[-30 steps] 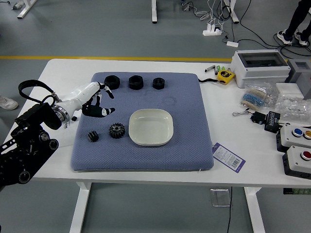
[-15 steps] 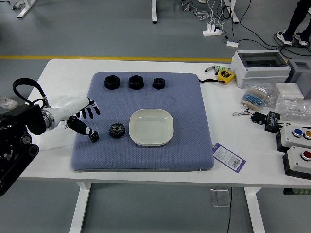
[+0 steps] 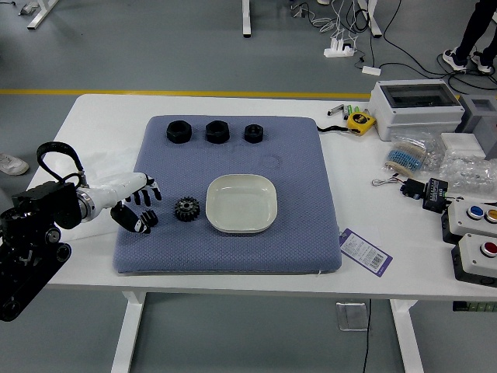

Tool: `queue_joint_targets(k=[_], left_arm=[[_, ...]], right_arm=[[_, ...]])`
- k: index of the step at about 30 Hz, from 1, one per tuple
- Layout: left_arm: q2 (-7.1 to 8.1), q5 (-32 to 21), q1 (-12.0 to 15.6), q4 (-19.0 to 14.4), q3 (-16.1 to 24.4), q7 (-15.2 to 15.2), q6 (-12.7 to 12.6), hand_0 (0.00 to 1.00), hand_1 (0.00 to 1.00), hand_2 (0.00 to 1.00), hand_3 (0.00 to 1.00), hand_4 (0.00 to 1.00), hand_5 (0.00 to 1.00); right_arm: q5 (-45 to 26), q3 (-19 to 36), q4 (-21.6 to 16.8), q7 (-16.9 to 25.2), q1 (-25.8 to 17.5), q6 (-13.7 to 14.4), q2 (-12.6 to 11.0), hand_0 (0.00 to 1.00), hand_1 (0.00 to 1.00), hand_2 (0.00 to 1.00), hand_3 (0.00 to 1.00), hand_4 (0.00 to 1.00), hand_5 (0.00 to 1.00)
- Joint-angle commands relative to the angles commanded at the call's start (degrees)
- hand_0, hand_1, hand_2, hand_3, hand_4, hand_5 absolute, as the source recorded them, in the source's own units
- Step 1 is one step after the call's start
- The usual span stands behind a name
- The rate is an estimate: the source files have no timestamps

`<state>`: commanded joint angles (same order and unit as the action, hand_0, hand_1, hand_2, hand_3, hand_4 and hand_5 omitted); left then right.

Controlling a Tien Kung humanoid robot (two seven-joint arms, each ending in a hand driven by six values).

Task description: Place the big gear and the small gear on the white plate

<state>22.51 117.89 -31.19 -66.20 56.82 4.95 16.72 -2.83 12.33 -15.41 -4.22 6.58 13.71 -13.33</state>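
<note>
- My left hand (image 3: 123,191) has come down to the small black toothed gear (image 3: 151,218); I judge I am about to grip it.
- Fingers and thumb stand apart, the gear by my thumb tip; I cannot tell if they touch.
- The big black gear (image 3: 187,209) lies between it and the white rounded plate (image 3: 241,203).
- The plate holds neither gear; both sit on the blue mat (image 3: 233,260).

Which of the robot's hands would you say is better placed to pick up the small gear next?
The left: its hand is right at the small gear, while the right hand is out of view.
</note>
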Motion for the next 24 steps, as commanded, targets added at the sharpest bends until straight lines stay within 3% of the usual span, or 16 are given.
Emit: queue_joint_targets(k=[1,2,7,8,24], left_arm=[[-0.03,-0.01,-0.03,0.21,-0.04,-0.03,-0.13,0.424,0.527,0.566,0.624,0.909,0.108],[-0.07,-0.02,-0.09,0.5,-0.09,-0.04,-0.29,0.412,0.513,0.557,0.607,0.845,0.082],[-0.25,-0.69,-0.29,1.15,-0.22,-0.17,-1.13,0.412,0.513,0.557,0.607,0.845,0.082],[-0.37,-0.99,-0.34,1.27,-0.22,-0.23,-1.38,0.394,0.506,0.549,0.588,0.782,0.065],[-1.28,-4.96,-0.73,2.12,-0.82,0.99,-0.96,0.388,0.508,0.552,0.59,0.796,0.069]], right_arm=[[-0.01,-0.01,0.0,0.0,0.02,0.0,0.0,0.684,0.663,0.733,0.572,0.796,0.707],[-0.01,-0.03,0.0,0.0,0.06,0.0,-0.01,0.684,0.663,0.733,0.572,0.796,0.708],[-0.15,-0.1,-0.01,0.03,0.19,-0.02,-0.04,0.684,0.663,0.733,0.572,0.796,0.708],[-0.14,-0.1,-0.01,0.03,0.22,-0.03,-0.05,0.684,0.663,0.733,0.572,0.795,0.707],[-0.26,-0.22,0.01,0.06,0.5,0.02,-0.06,0.684,0.663,0.733,0.572,0.796,0.707]])
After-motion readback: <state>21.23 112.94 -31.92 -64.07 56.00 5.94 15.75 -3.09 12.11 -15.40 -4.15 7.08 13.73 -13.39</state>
